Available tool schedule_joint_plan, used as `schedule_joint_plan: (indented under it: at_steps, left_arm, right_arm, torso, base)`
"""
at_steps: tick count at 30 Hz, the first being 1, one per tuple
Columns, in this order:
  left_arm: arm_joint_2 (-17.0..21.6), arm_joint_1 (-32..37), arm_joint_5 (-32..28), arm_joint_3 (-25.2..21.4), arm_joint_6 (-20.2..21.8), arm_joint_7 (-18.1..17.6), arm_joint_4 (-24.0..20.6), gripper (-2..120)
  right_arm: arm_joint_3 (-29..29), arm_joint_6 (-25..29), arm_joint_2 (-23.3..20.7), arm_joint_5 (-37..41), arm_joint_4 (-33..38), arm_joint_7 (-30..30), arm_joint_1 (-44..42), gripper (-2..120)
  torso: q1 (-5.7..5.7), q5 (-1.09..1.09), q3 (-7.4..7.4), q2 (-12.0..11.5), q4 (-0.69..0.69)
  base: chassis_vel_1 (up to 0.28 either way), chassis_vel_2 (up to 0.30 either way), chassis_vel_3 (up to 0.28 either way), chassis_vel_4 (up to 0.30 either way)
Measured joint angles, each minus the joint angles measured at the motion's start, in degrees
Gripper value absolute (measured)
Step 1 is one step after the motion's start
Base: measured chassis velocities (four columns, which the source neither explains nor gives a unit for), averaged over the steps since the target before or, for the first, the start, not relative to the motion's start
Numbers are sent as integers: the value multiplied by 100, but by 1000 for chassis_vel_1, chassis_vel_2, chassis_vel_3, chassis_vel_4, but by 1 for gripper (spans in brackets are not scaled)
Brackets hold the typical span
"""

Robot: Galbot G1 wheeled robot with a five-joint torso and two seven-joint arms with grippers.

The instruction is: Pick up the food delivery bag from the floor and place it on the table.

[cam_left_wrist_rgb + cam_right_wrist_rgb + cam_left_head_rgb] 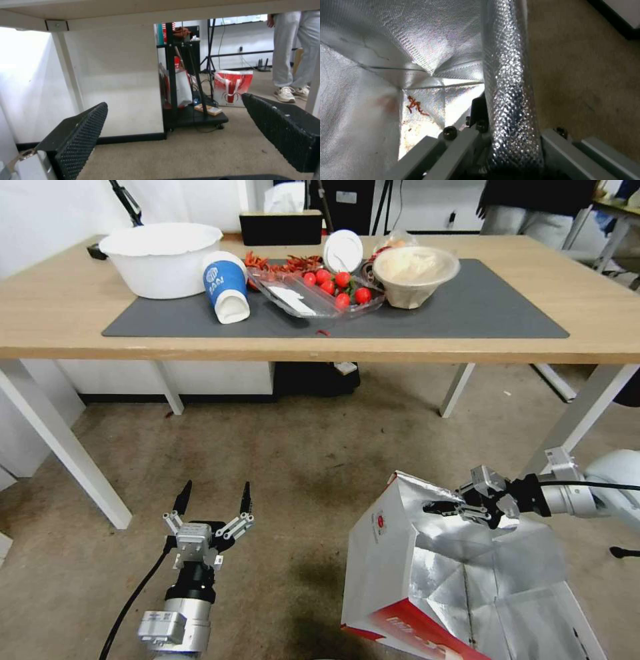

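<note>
The food delivery bag, white with a red band and silver foil lining, stands open-mouthed at the lower right of the head view over the floor; its base runs out of the picture. My right gripper is shut on the bag's far upper rim. In the right wrist view the foil rim passes between the fingers, with carpet beside it. My left gripper hangs open and empty to the bag's left, low over the carpet, with its pads spread wide. The table stands ahead.
On the table's dark mat sit a white basin, a tipped blue-and-white cup, a clear tray of cherry tomatoes and a lidded bowl. White table legs flank the open carpet. A black cart stands beyond.
</note>
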Motion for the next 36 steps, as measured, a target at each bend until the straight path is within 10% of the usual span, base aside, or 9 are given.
schedule_joint_plan:
  at_steps: [36]
  left_arm:
    - [-34, 75, 58, -30, -59, 94, -79, 100]
  right_arm:
    - [14, 26, -35, -4, 60, -13, -5, 0]
  torso:
    - [254, 0, 633, 887, 0]
  base:
    - [0, 0, 0, 0]
